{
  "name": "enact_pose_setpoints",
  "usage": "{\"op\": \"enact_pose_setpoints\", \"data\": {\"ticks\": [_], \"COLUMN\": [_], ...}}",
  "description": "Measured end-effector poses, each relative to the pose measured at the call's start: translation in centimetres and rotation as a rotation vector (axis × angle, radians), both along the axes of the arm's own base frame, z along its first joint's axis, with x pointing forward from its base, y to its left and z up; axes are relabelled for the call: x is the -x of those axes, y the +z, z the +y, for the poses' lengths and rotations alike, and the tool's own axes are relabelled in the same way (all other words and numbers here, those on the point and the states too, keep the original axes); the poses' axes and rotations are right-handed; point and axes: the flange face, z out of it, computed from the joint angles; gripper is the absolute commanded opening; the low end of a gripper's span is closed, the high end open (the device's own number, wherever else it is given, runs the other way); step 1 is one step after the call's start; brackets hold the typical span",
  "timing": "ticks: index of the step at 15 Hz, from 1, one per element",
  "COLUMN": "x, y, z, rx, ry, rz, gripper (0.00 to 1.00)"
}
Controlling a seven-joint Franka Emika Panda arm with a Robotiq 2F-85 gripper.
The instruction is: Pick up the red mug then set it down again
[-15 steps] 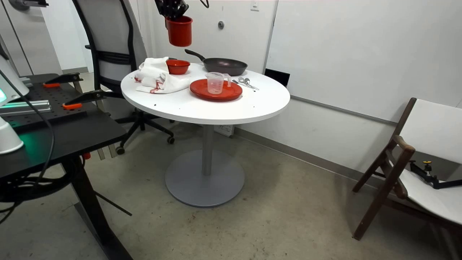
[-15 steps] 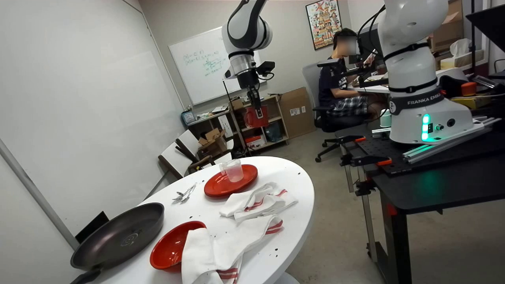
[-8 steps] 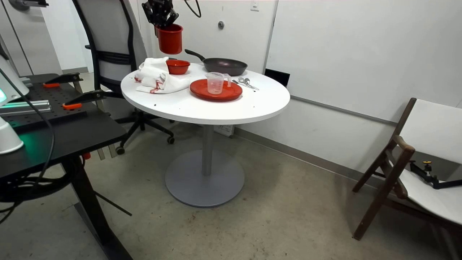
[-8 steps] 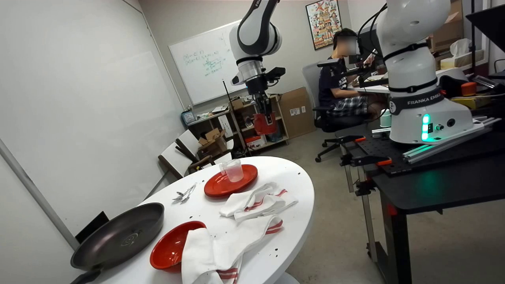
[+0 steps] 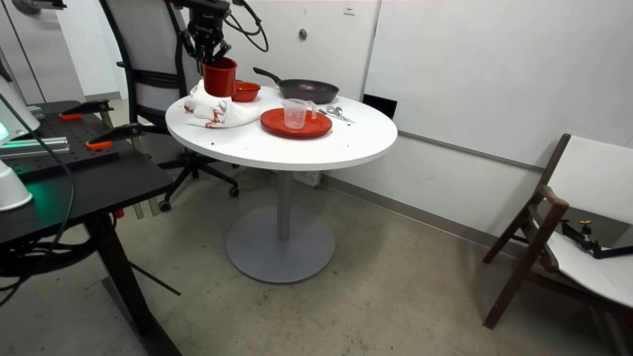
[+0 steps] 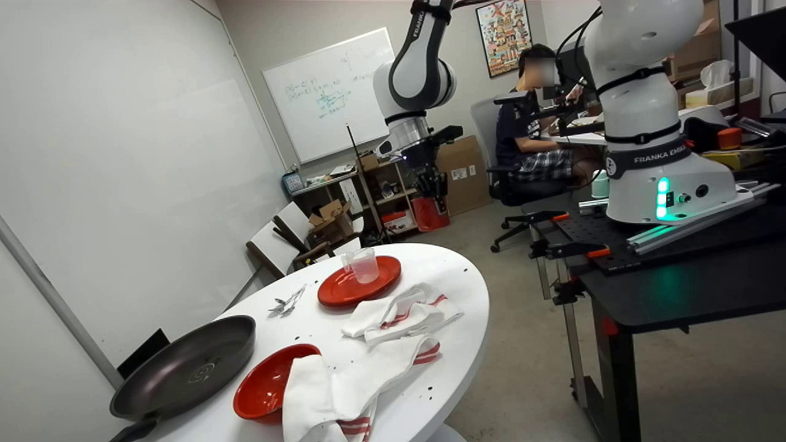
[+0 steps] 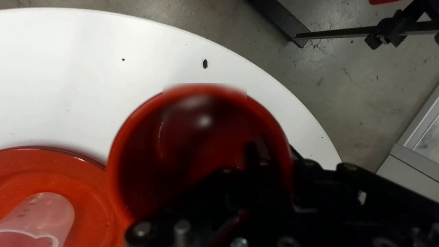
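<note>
Your red mug [image 5: 219, 78] hangs in the air over the white table [image 5: 296, 153], roughly upright and not touching down anywhere. The gripper [image 5: 206, 61] has it clamped by the wall at the rim, and from the wrist view I'd say one finger is inside and one outside. My guess is you're on the set-down half, so here's what could bite you. That pinch is off to one side, so if the base lands crooked the mug could twist in your grip. Let go too high and it drops and maybe tips, and the table edge is near, so a roll could end on the floor [image 7: 336, 89]. Drift the other way and you may clip the red plate [image 5: 319, 127] with the clear measuring cup [image 5: 295, 114] on it. The crumpled white cloth [image 6: 371, 374] would be a bad spot too, too soft to stand on. After release, lift straight up or the inside finger might drag the mug along
</note>
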Motion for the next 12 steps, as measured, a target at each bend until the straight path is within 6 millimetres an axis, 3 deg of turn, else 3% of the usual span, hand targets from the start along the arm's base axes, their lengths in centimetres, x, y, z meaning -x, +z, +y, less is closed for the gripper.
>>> {"op": "enact_pose_setpoints", "data": {"ticks": [5, 12], "x": [-0.5, -3.0], "y": [-3.4, -7.5], "z": [0.1, 0.2], "rx": [-0.014, -0.04], "ry": [0.026, 0.03], "rz": [-0.01, 0.0], "gripper": [0.02, 0.02]}}
